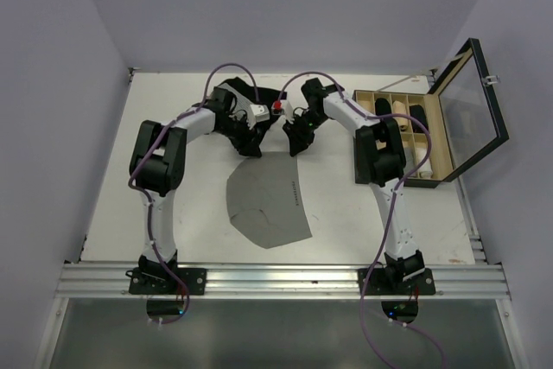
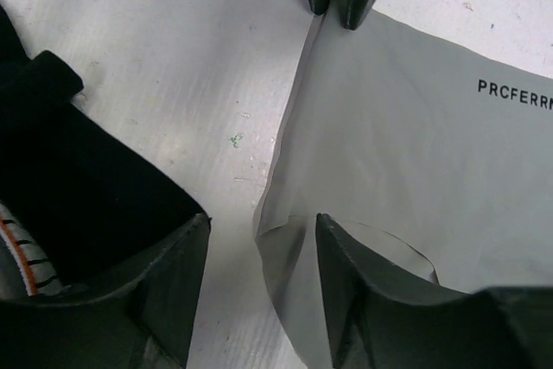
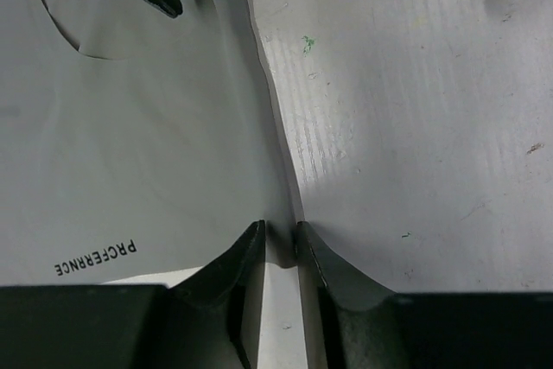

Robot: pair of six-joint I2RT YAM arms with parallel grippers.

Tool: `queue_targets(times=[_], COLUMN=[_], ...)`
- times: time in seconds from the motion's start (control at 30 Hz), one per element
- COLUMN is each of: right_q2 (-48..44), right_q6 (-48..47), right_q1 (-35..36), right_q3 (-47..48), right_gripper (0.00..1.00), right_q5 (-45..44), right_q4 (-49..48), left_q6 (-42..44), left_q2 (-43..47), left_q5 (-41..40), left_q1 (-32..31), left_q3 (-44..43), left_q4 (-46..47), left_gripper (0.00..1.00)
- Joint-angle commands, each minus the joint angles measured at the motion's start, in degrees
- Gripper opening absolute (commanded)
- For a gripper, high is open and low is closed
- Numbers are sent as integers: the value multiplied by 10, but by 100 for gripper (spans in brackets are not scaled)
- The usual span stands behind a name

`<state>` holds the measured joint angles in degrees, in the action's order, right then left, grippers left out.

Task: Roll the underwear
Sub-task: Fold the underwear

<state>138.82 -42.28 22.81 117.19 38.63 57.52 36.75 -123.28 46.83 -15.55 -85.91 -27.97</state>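
Note:
The grey underwear lies flat on the white table, its lettered waistband toward the right. Both grippers are down at its far edge. My left gripper is open; in the left wrist view one finger stands over the cloth and the other over bare table, the cloth's edge between them. My right gripper stands at the same edge further along. In the right wrist view its jaws are close together with a narrow gap, and the underwear's edge runs into that gap.
A black garment lies behind the left gripper, close to its left finger. A bit of striped cloth shows under it. A wooden box with its glass lid raised stands at the right, holding rolled items.

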Motion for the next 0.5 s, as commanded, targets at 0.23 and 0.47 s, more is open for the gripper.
queue_targets(times=[0.23, 0.47], right_q2=[11, 3], right_q6=[-9, -6], right_q1=[0, -1], right_q3=[28, 21], right_gripper=[7, 0], right_q5=[7, 12], right_q4=[15, 15], left_q6=[7, 15], left_q2=[-19, -29], left_q5=[1, 15], left_q1=[-8, -8], left_q3=[-26, -55], left_q4=[-50, -64], left_gripper=[31, 32])
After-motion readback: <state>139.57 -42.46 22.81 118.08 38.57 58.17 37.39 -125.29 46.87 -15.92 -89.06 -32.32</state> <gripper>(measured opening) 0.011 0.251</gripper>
